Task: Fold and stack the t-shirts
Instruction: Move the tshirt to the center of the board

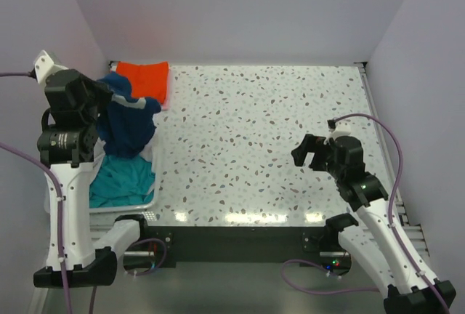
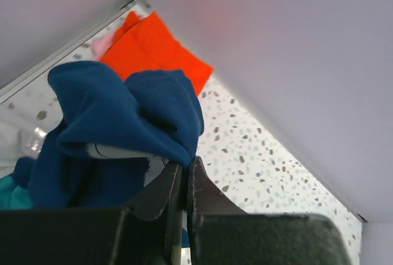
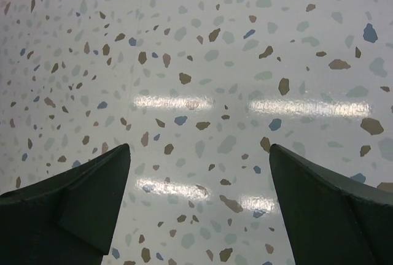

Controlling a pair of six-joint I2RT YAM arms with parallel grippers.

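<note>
Bench (image 1: 254, 132): speckled, runs wide to the right. Basket (image 1: 149, 201) sits at its left edge, teal tee (image 1: 120, 179) inside. Navy tee (image 1: 129, 129) hangs bunched above the basket, long axis near vertical. Orange tee (image 1: 143, 78) lies folded at the far left corner, just beyond. Left claw (image 2: 186, 173) is pressed together, pinching the navy tee's top fold. Right claw (image 3: 199, 148) is spread, holding nothing, well apart across the bench. Judgement: laying space lies rightward of the hanging tee, and the left arm alone is near it.
</note>
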